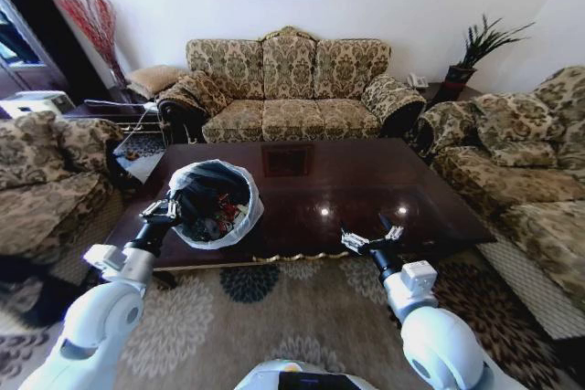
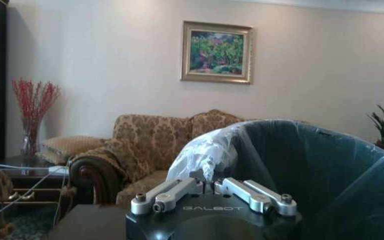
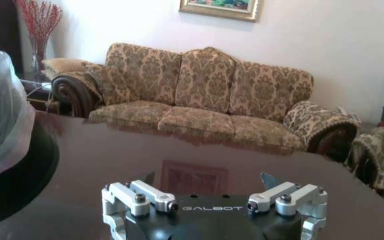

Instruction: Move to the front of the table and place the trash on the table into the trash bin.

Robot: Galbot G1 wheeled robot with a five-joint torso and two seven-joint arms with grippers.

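With the trash bin (image 1: 216, 205) gripped at its rim by the closed left gripper (image 1: 163, 211), keep it level over the table (image 1: 366, 191); avoid spilling trash (image 1: 222, 215). Keep right gripper (image 1: 372, 237), jaws spread, low near the front edge.

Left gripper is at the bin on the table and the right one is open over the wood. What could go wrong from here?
1. The round trash bin with the translucent bag liner stands near the front edge of the glossy dark brown table; a nudge from the left gripper might tip it off.
2. Its loose liner could snag the left fingers.
3. The open right gripper may scrape the tabletop if lowered.
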